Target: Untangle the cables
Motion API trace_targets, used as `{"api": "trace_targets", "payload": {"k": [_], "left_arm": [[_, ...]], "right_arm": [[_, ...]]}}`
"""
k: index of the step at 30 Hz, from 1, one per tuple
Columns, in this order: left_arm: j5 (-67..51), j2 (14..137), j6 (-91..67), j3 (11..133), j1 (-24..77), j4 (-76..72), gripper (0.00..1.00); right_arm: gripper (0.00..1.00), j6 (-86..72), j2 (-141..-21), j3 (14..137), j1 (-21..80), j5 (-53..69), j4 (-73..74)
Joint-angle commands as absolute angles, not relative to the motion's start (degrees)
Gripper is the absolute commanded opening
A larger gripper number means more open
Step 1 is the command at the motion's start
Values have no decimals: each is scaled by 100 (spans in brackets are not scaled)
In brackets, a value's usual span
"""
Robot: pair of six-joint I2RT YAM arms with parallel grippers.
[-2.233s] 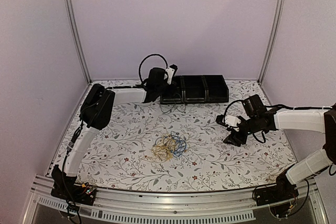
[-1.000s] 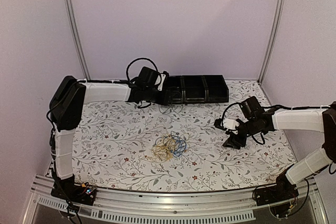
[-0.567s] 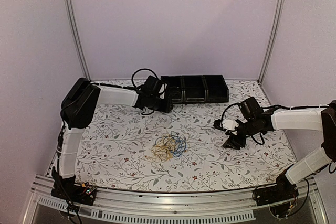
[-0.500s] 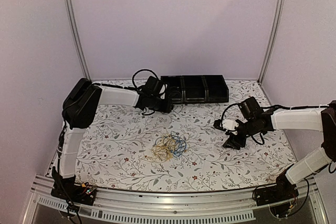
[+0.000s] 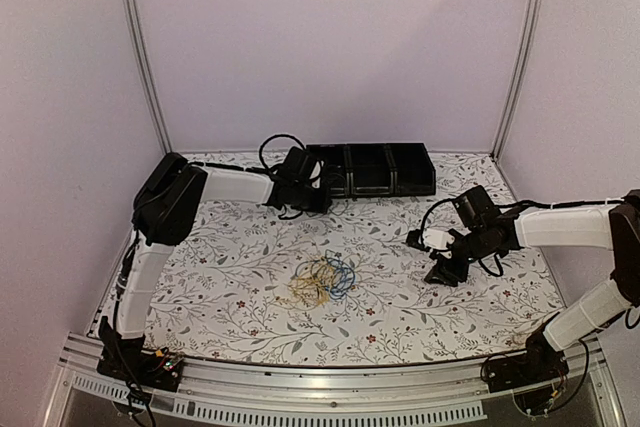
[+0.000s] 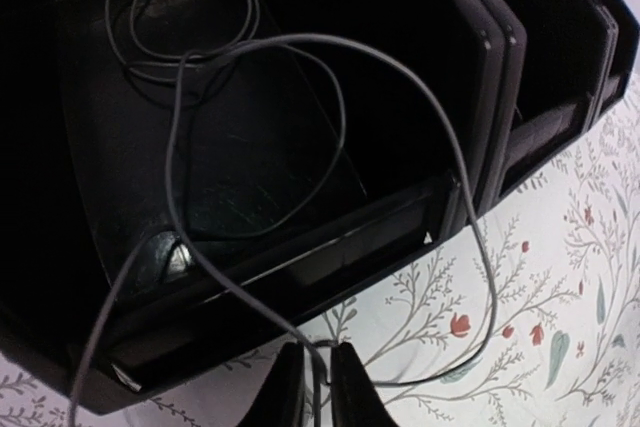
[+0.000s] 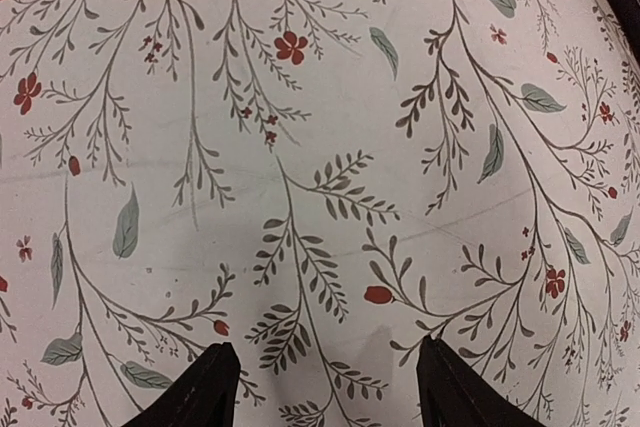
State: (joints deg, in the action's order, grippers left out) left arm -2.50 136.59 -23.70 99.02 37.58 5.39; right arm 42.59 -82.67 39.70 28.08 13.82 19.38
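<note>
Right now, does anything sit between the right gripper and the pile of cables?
Nothing visible does. The right gripper stands open to the right of the pile of cables, with only bare flowered table between them. The left gripper is off at the black tray, closed on a dark cable there.

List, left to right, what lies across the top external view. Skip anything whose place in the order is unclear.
left arm's elbow → tangle of cables → right gripper → right arm's base. Skipped: the left gripper, jaws pinching a dark cable, and the black tray; both overlap the tangle's span.
</note>
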Motion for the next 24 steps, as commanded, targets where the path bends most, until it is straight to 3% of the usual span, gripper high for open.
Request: {"api": "trace_targets", "payload": {"k": [1,11,24], "left_arm": [[-448,13772,-2419,10171,3705,403,2],[-370,13520,-2187,10593,3489,462,0],[-457,14797,-2049,12615,3191,604,0]], "right_arm": [[65,4298,-8321,4078,2839,1343,2000],[65,4307,-8365,4087,2848,1340,2016],[65,4298,-8469,4096,2850,1284,2046]]}}
